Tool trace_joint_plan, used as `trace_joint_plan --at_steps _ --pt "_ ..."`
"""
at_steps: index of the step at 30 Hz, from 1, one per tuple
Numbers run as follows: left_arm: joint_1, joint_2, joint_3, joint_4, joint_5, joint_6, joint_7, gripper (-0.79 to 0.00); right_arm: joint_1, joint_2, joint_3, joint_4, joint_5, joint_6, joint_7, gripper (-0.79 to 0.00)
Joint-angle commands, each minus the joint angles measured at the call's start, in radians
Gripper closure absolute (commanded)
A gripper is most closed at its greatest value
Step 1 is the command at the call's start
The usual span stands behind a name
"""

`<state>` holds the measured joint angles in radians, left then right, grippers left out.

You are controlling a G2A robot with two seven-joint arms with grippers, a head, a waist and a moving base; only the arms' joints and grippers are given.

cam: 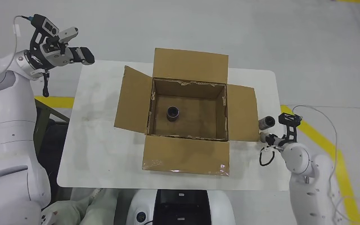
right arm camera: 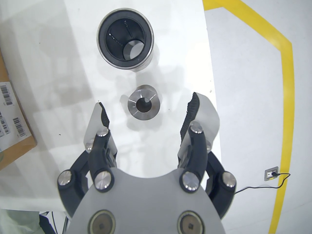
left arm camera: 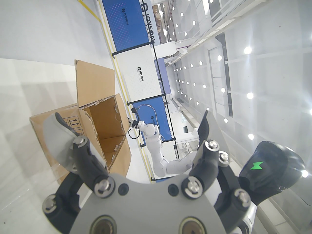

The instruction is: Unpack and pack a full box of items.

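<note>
An open cardboard box [cam: 188, 109] stands in the middle of the white table [cam: 90, 140], flaps spread. One dark metal cylinder [cam: 172, 114] stands on its floor. To the box's right, by the table's edge, stand a large black-lined steel sleeve [right arm camera: 125, 42] and a small steel collet [right arm camera: 143, 105]. My right gripper [right arm camera: 147, 101] hovers open just above the collet, a finger on either side, touching nothing. My left gripper [left arm camera: 132, 115] is open and empty, held high off the table's far left corner [cam: 84, 54], facing the box [left arm camera: 102, 122].
The box's right flap [right arm camera: 12, 122], with barcode labels, lies close beside the right gripper. The table's edge runs just past the collet; beyond it is floor with a yellow line [right arm camera: 285, 74]. Bare table lies left of the box and in front of it.
</note>
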<state>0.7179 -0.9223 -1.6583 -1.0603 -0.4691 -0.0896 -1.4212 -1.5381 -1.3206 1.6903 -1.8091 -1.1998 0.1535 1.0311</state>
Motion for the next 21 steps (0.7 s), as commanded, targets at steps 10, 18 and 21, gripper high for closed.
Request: trace_joint_plan --at_steps 10,18,21 --pt "0.000 0.000 0.000 0.000 0.000 0.000 0.000 -0.785 0.054 0.004 -0.026 0.076 -0.016 0.014 -0.007 -0.597" --pt "0.000 0.000 0.000 0.000 0.000 0.000 0.000 -0.785 0.065 0.007 -0.039 0.097 -0.018 0.011 -0.004 -0.428" --pt "0.000 0.000 0.000 0.000 0.000 0.000 0.000 -0.785 0.065 0.009 -0.039 0.103 -0.012 0.009 -0.001 -0.376"
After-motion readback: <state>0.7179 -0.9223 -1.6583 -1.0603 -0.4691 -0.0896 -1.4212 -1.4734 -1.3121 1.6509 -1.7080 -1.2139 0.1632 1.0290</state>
